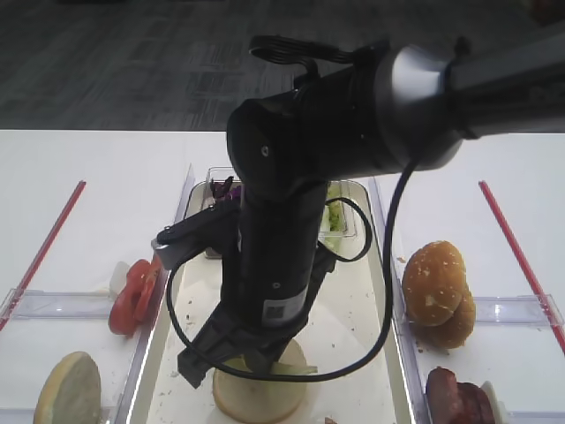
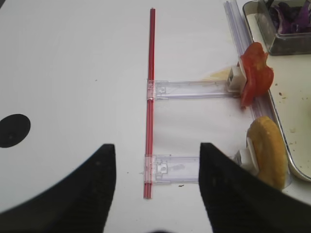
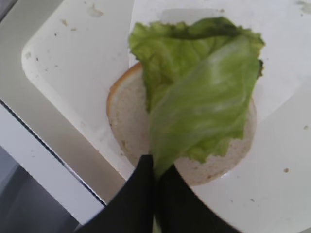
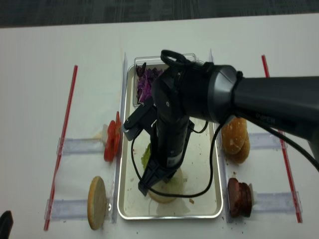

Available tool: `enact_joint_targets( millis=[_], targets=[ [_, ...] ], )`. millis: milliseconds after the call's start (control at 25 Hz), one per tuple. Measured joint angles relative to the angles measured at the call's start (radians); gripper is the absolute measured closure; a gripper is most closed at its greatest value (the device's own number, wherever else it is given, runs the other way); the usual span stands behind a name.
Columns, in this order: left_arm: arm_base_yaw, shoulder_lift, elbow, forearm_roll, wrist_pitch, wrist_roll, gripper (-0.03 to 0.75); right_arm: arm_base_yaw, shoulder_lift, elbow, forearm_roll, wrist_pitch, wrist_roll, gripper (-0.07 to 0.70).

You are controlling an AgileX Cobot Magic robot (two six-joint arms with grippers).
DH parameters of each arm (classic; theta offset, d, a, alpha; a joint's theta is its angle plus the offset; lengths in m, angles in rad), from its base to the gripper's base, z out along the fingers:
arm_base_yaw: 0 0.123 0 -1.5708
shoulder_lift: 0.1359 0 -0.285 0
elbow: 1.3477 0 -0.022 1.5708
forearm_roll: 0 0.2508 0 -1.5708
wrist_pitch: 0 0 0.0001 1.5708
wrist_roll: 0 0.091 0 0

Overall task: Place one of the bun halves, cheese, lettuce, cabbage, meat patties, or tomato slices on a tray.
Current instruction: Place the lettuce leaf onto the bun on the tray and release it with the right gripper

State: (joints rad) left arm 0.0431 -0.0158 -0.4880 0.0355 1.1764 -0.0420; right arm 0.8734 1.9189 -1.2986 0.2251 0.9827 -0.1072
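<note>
Right tool (image 3: 156, 177) pinched shut on lettuce (image 3: 199, 92) stem | leaf stretches up-frame over bun half (image 3: 127, 121) on tray (image 3: 63, 53) (centre, wrist view) | left tool (image 2: 158, 187) wide, far off, holding nothing

In the realsense high view the right arm (image 4: 172, 124) blocks the tray's (image 4: 128, 199) centre and the bun half (image 4: 164, 191). Another bun half stays reachable at lower left. The tomato slices (image 4: 110, 141) flank the tray's left rim.
</note>
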Motion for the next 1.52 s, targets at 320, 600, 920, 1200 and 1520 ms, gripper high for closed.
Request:
enact_joint_targets(
  millis=[320,600,920,1200,1520],
  targets=[
    [0.0,0.0,0.0,0.0,0.0,0.0,0.323,0.029,0.0,0.031,0.017,-0.056,0.0,0.608],
    [0.0,0.0,0.0,0.0,0.0,0.0,0.323,0.029,0.0,0.031,-0.011,-0.069,0.0,0.608],
    [0.0,0.0,0.0,0.0,0.0,0.0,0.323,0.029,0.026,0.031,-0.035,-0.073,0.0,0.608],
    [0.0,0.0,0.0,0.0,0.0,0.0,0.323,0.029,0.03,0.031,-0.035,-0.073,0.0,0.582],
    [0.0,0.0,0.0,0.0,0.0,0.0,0.323,0.029,0.03,0.031,-0.033,-0.071,0.0,0.146]
  ],
)
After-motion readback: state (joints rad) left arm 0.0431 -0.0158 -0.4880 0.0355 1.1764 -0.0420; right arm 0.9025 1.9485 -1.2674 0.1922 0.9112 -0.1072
